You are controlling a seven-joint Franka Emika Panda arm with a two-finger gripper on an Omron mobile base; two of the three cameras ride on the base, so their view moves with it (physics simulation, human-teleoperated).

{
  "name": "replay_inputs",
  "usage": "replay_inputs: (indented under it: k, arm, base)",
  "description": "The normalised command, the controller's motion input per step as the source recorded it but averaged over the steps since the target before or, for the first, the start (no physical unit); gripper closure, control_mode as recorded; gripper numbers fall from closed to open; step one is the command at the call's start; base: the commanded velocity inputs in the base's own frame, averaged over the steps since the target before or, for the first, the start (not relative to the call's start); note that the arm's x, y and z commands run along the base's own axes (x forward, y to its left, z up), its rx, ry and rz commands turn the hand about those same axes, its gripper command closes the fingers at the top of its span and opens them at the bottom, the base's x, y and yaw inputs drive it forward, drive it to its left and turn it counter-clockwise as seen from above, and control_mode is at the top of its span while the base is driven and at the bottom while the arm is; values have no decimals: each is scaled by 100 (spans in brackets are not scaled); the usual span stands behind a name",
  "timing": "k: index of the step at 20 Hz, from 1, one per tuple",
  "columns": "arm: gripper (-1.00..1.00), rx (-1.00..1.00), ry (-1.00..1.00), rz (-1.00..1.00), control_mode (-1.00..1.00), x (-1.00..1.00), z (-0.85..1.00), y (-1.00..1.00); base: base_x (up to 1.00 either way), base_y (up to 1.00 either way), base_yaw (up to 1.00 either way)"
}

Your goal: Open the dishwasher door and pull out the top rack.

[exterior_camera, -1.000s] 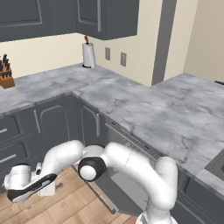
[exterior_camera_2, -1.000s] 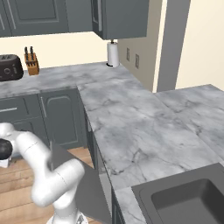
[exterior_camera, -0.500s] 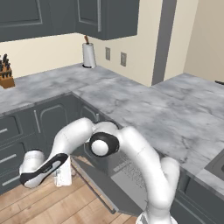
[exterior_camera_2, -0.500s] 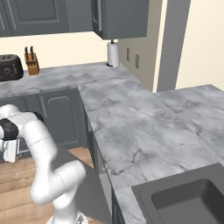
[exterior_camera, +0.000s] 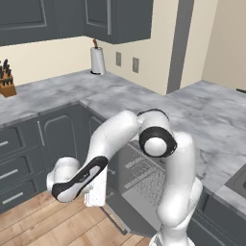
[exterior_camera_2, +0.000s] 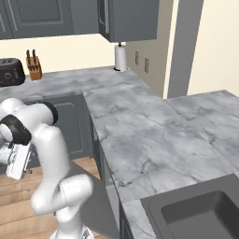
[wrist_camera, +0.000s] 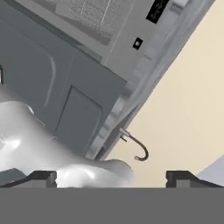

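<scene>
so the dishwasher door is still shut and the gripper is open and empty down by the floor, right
Not quite: the dishwasher door is already swung down open, and the left base view shows the top rack inside. The rest holds: the gripper is open, empty and low by the floor.

Evenly lit rendered kitchen, soft and slightly blurry, faint shadows on the floor (exterior_camera: pixel 43 226), no glare.

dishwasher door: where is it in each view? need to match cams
Left base view: dishwasher door dropped open, lower centre.
Right base view: dark slab at the bottom, left of centre, beside the counter.
Hand view: probably the pale grey face along the top; unsure.
Shared landmark: paper towel roll, in both base views.
</scene>
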Motion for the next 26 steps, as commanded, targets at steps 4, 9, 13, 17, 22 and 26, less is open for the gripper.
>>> replay_inputs:
  k: [4, 9, 13, 17, 22, 26]
  arm:
    - [-100, 21, 24, -1, -100, -1, 86, -99]
    - [-100, 4, 24, 0, -100, 33, 23, -79]
    - [-100, 0, 34, 0, -100, 50, -28, -45]
    - [-100, 0, 56, 0, -100, 54, -59, -19]
    - [-100, -4, 72, 0, -100, 48, -94, 0]
    - [-100, -1, 67, 0, -100, 55, -59, -1]
  base:
    - [0, 0, 0]
    - [0, 0, 0]
    - [0, 0, 0]
    - [0, 0, 0]
    - [0, 0, 0]
    - [0, 0, 0]
